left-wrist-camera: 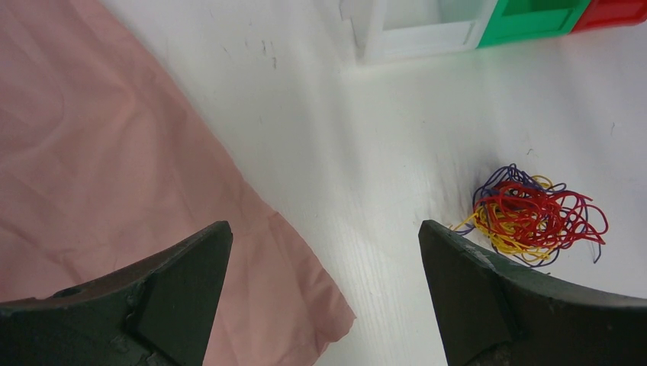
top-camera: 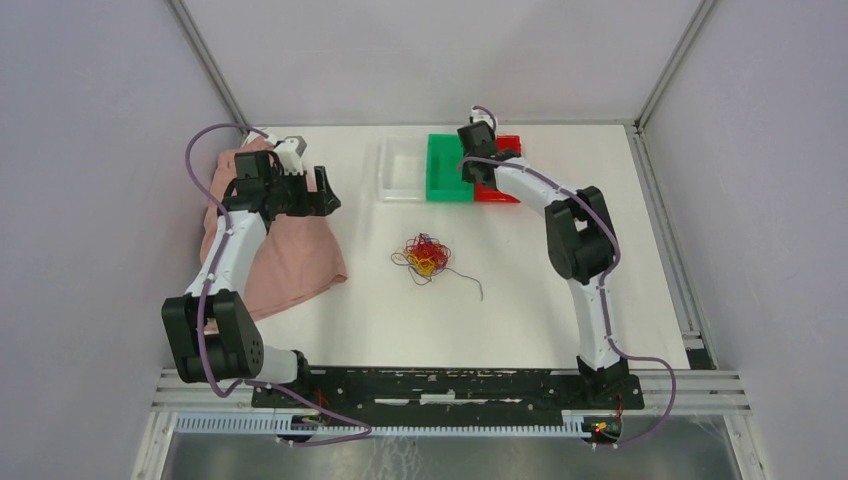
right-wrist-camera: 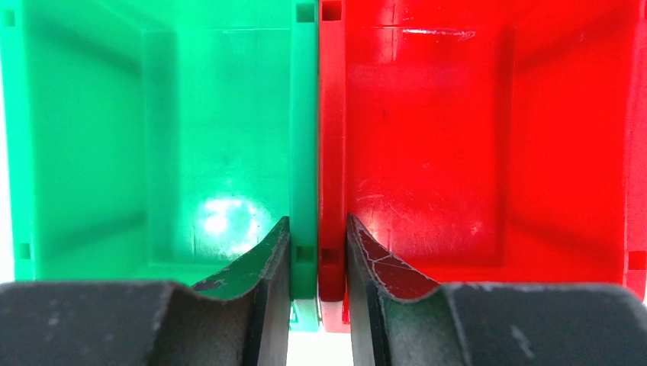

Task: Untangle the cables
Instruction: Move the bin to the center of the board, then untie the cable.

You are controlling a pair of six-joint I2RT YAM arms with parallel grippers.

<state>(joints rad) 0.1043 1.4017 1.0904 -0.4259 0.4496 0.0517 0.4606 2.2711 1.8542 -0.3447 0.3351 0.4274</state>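
Left wrist view: the left claw [left-wrist-camera: 324, 229] gapes wide and holds nothing, over the edge of a pink cloth [left-wrist-camera: 91, 168] that fills the left of the frame. At right, just past the right finger, the cables [left-wrist-camera: 534, 217] lie in 1 red, yellow and dark tangle on the white table [left-wrist-camera: 366, 137], apart from the cloth. Along the upper edge stand 3 bins: clear bin [left-wrist-camera: 420, 34], green bin [left-wrist-camera: 534, 23], red bin [left-wrist-camera: 610, 11]. The right claw [right-wrist-camera: 317, 229] hangs where the green and red walls meet, its jaws a narrow slit apart; whether they pinch those walls I cannot tell.
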